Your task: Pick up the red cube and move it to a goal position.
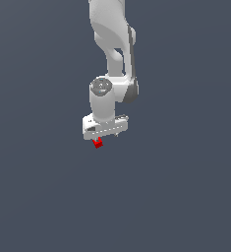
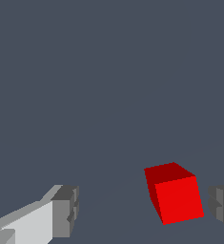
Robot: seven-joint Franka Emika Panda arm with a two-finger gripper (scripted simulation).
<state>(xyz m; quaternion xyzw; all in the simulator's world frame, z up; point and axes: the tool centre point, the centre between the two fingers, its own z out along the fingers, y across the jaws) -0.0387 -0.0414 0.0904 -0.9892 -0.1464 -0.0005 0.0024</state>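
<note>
**Red cube between spread fingers, ungripped**

The end effector stands wide, its fingers apart. The red cube sits between them, off-centre, near one pad without contact. Judged light, rigid, flat-faced: grip two opposite side faces, centred. No goal marker is visible.

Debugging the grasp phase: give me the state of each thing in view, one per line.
end effector: open, fingers on either side of the cube with a gap on both sides, wider on one.
red cube: between the fingers, not gripped, nearer one finger than the other; in the exterior view it sits just under the end effector.
arm: reaching down from above, end effector pointing downward.
</note>
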